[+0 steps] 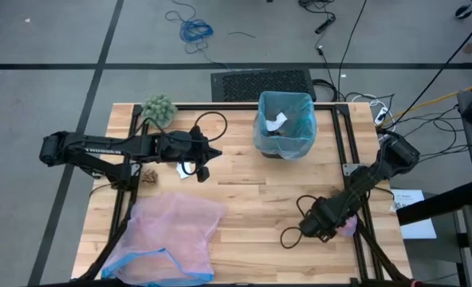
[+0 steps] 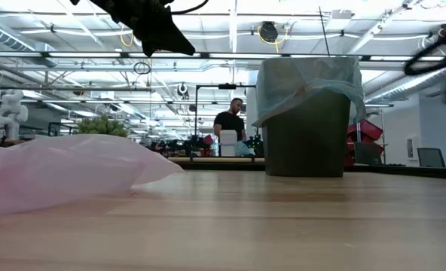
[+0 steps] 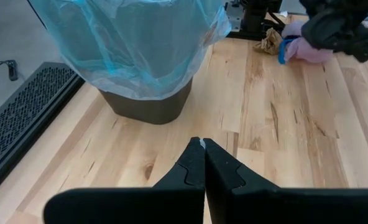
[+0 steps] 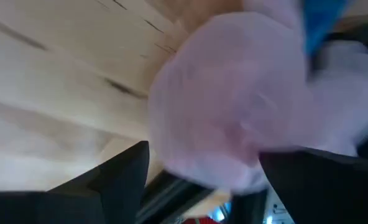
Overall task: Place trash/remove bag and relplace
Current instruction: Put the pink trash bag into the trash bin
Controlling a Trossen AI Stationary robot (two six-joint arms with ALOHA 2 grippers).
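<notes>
Straddling pink wad (image 4: pixel 234 106) at table's right edge, right gripper (image 1: pixel 329 223) spread wide, fingers either side, apparently not yet pinching. Wad soft, light, squashy; take across middle. Left gripper (image 3: pixel 202 163) shut, empty, hovering near bagged bin (image 1: pixel 284 123).

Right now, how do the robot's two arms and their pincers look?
Both arms are dark, nearly black, made of jointed tubular links. The left arm bears pale lettering along one link. Black cables loop beside the left pincer and the right pincer. The left fingers are flat, black, tapering to points.
</notes>
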